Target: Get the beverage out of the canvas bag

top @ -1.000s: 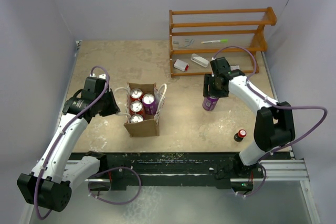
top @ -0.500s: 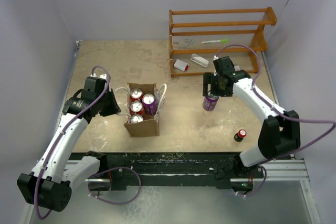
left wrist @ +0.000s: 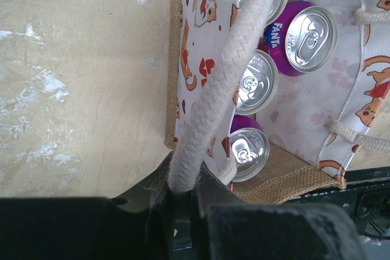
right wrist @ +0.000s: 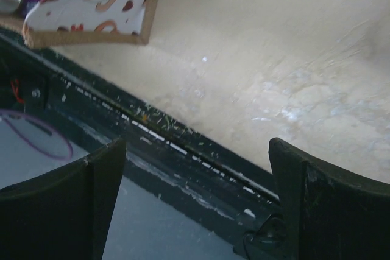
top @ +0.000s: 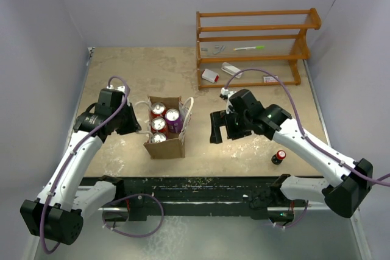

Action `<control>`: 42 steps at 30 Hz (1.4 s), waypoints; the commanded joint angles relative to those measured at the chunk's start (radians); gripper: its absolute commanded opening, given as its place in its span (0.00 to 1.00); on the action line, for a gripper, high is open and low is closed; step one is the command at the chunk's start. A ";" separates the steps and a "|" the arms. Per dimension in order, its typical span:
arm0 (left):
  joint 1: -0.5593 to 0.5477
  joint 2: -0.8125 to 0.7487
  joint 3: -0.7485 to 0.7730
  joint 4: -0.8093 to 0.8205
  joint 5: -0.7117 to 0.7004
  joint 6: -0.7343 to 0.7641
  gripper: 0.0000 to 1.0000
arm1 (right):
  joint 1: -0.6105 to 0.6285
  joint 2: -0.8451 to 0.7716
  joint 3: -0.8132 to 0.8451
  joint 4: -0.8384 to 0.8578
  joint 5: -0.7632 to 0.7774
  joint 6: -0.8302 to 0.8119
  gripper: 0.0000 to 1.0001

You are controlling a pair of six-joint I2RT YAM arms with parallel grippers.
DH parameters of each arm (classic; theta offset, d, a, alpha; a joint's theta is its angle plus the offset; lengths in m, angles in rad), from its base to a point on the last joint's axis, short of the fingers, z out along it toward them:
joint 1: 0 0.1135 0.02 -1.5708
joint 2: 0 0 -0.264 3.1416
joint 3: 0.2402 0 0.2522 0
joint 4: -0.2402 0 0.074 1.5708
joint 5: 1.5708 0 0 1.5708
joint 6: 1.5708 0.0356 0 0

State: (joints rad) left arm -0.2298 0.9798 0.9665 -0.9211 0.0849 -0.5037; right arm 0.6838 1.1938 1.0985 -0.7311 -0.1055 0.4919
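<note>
- how many drinks are in the tan-brown upright canvas bag (top: 166, 148)?
- four round aluminium drink cans (left wrist: 308, 31), all upright with tops facing up. three sit in a row along the bag's length and the fourth is beside them. two show purple sides, one of them a fanta.
- and the bag itself?
- one bag, standing on the beige mottled tabletop (top: 122, 71) in front of the left arm, mouth open upward. its long axis runs from the far side toward the arm bases, with two white looped rope handles (left wrist: 359, 137) — one on each long side.
- the left end effector (left wrist: 183, 196)?
- clamped onto the left rope handle (left wrist: 225, 83), just outside the bag's wall.
- and the right end effector (right wrist: 195, 150)?
- it hangs over the tabletop to the right of the bag, apart from it — fingers spread wide, nothing between them.
- anything else?
- one orange wooden rack (top: 256, 28) at the far right, and one small dark red-capped container (top: 279, 156) near the right arm.
</note>
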 commanded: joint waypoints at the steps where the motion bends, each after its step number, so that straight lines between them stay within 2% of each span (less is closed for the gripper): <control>1: -0.003 0.001 -0.010 0.034 0.047 0.025 0.14 | 0.068 -0.014 0.031 -0.065 -0.025 0.037 1.00; 6: -0.005 0.004 -0.010 0.038 0.080 0.041 0.14 | 0.076 0.008 0.090 -0.073 0.067 -0.014 1.00; 10: -0.005 0.009 0.000 0.016 0.030 0.024 0.13 | 0.076 -0.028 0.155 -0.072 0.238 -0.087 1.00; 14: -0.005 -0.033 0.002 0.010 -0.011 0.001 0.11 | 0.075 -0.037 0.211 -0.069 0.298 -0.136 1.00; 17: -0.005 -0.072 -0.001 0.014 -0.033 -0.012 0.14 | 0.073 -0.011 0.229 -0.079 0.387 -0.094 1.00; 20: -0.004 -0.089 -0.008 0.037 -0.011 -0.003 0.15 | 0.074 0.014 0.277 -0.072 0.318 -0.137 1.00; 22: -0.004 -0.085 -0.002 0.033 0.001 0.005 0.14 | 0.075 0.009 0.303 0.001 0.252 -0.171 1.00; 26: -0.005 -0.085 -0.010 0.048 0.031 0.017 0.12 | 0.076 -0.005 0.296 0.139 0.092 -0.131 1.00; 29: -0.005 -0.073 -0.006 0.031 0.026 0.009 0.05 | 0.096 0.035 0.315 0.215 -0.010 -0.114 1.00; 31: -0.005 -0.063 -0.006 0.029 0.025 0.007 0.00 | 0.131 0.053 0.321 0.288 -0.020 -0.133 1.00; 35: -0.007 -0.033 0.013 0.020 0.034 0.036 0.00 | 0.196 0.111 0.365 0.381 -0.023 -0.221 1.00; 42: -0.047 -0.013 0.018 -0.004 0.014 0.032 0.00 | 0.289 0.281 0.523 0.350 -0.007 -0.412 1.00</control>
State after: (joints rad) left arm -0.2676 0.9726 0.9638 -0.9157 0.0990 -0.4850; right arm 0.9447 1.4193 1.5276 -0.4320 -0.0937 0.2211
